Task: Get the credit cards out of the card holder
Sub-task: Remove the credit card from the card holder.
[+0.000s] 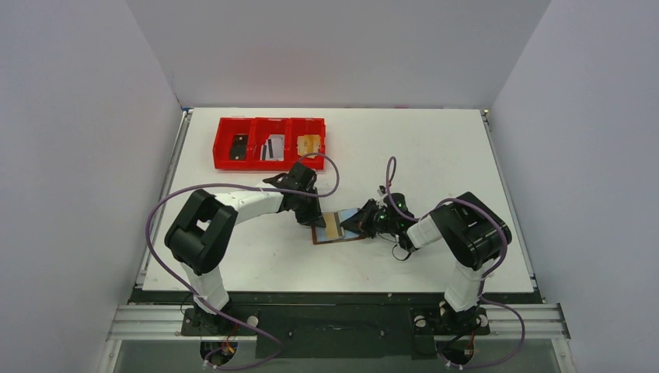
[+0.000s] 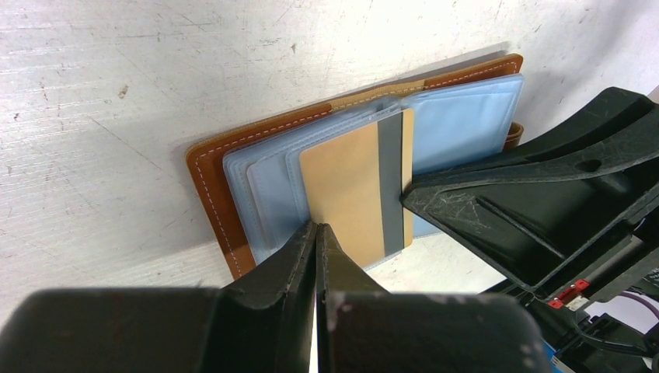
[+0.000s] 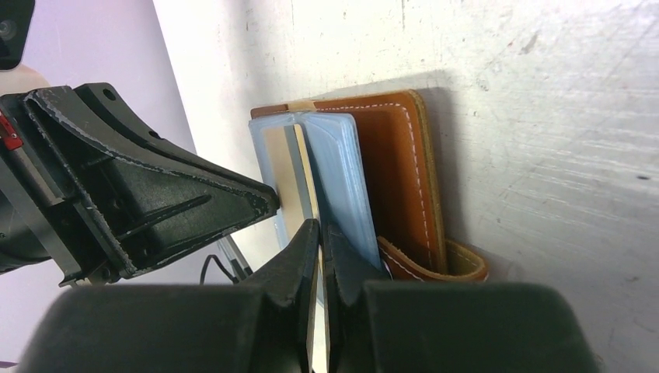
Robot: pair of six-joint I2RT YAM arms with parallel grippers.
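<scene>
The brown leather card holder (image 1: pixel 319 232) lies open on the table, its grey-blue pockets up (image 2: pixel 214 186). A tan credit card (image 2: pixel 350 186) with a dark grey stripe lies on the pockets; it also shows in the top view (image 1: pixel 333 225). My left gripper (image 2: pixel 319 229) is shut, its tips at the card's near corner; I cannot tell whether it pinches anything. My right gripper (image 3: pixel 319 227) is shut on the card's striped edge, with a tan sliver between its fingers. In the top view the left gripper (image 1: pixel 313 220) and right gripper (image 1: pixel 359 223) flank the holder.
A red three-compartment tray (image 1: pixel 268 165) stands at the back left with cards in each compartment: a dark one (image 1: pixel 239 146), silver-grey ones (image 1: pixel 272 148) and an orange one (image 1: pixel 309 144). The holder's strap tab (image 3: pixel 435 264) curls up beside my right fingers.
</scene>
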